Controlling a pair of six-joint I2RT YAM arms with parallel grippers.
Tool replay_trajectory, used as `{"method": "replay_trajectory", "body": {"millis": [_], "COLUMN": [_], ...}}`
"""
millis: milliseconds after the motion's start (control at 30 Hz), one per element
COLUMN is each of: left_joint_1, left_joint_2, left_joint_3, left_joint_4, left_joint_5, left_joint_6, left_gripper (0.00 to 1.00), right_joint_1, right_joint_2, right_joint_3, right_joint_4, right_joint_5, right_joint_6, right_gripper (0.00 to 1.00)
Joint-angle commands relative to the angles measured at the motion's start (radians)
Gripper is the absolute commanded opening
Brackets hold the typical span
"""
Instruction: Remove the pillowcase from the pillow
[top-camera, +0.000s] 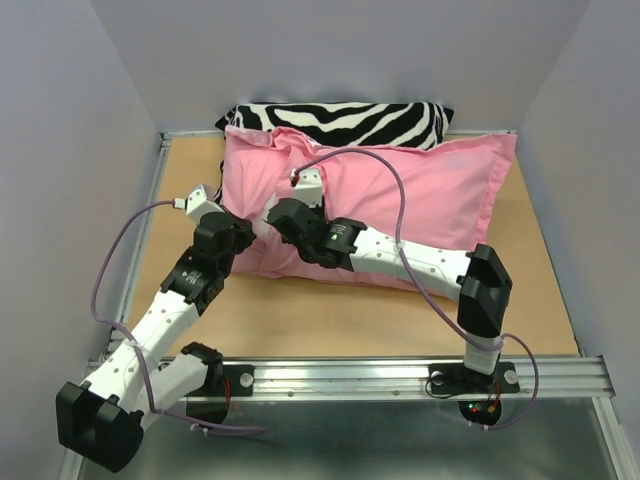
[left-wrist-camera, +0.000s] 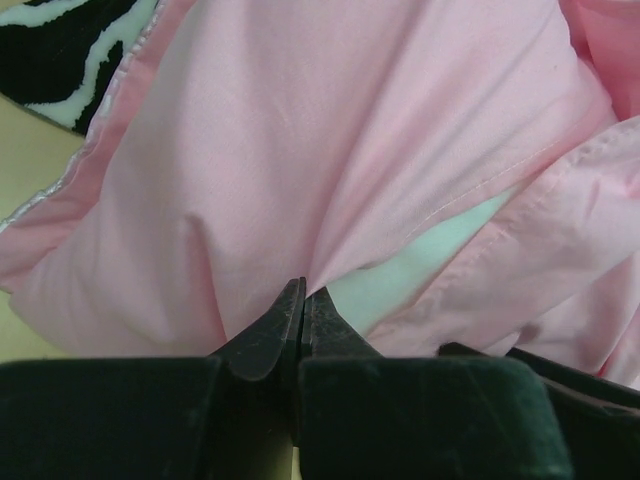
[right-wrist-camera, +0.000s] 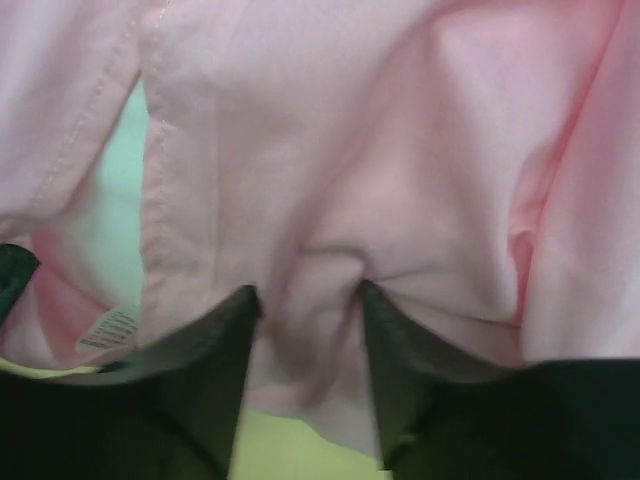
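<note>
The pink pillowcase (top-camera: 400, 190) covers the pillow and lies on the table. Its open hemmed end is near the two grippers. My left gripper (top-camera: 248, 232) is at the near left edge of the pillowcase. In the left wrist view the left gripper (left-wrist-camera: 302, 292) is shut on the pink fabric (left-wrist-camera: 300, 130) right at the hem. The white pillow (left-wrist-camera: 420, 265) shows through the opening. My right gripper (top-camera: 278, 215) sits just right of the left one. In the right wrist view the right gripper (right-wrist-camera: 303, 298) is closing on a thick bunch of pillowcase (right-wrist-camera: 350, 150). The pillow (right-wrist-camera: 110, 220) and its tag (right-wrist-camera: 108, 328) show at the left.
A black-and-white zebra-striped cushion (top-camera: 340, 120) lies behind the pillow against the back wall and also shows in the left wrist view (left-wrist-camera: 60, 50). Bare wooden table (top-camera: 330, 315) lies in front of the pillow. A metal rail (top-camera: 400, 375) runs along the near edge, and walls enclose three sides.
</note>
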Motion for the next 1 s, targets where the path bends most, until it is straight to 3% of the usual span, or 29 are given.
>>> {"method": "replay_trajectory", "body": {"millis": [0,67,133,200,433,567,967], "left_joint_1": [0.004,0.004,0.004,0.004,0.004,0.004,0.004], "left_joint_2": [-0.020,-0.023,-0.032,-0.038,-0.028,-0.026,-0.009], "left_joint_3": [-0.017,-0.019,-0.020,-0.020,-0.020,-0.033,-0.125], "left_joint_4": [0.025,0.025,0.025,0.025,0.034,0.045,0.060], "left_joint_5": [0.018,0.021,0.022,0.025,0.047,0.048,0.117], "left_joint_6": [0.010,0.015,0.018,0.018,0.026,0.018,-0.009], "left_gripper": [0.00,0.00,0.00,0.00,0.00,0.00,0.00], "right_joint_1": [-0.002,-0.005,-0.017,-0.034,-0.102,-0.181,-0.192], "right_joint_2": [0.025,0.020,-0.012,-0.058,-0.343,-0.475,-0.417], "right_joint_3": [0.066,0.071,0.045,0.010,-0.144,-0.231,-0.450], "right_joint_4": [0.024,0.024,0.016,0.010,-0.086,-0.104,-0.032], "right_joint_5": [0.088,0.105,0.114,0.117,0.185,0.125,-0.133], "right_joint_6": [0.029,0.010,0.003,0.006,0.007,-0.004,-0.007], "right_gripper": [0.41,0.21,0.09,0.04,0.01,0.01,0.02]}}
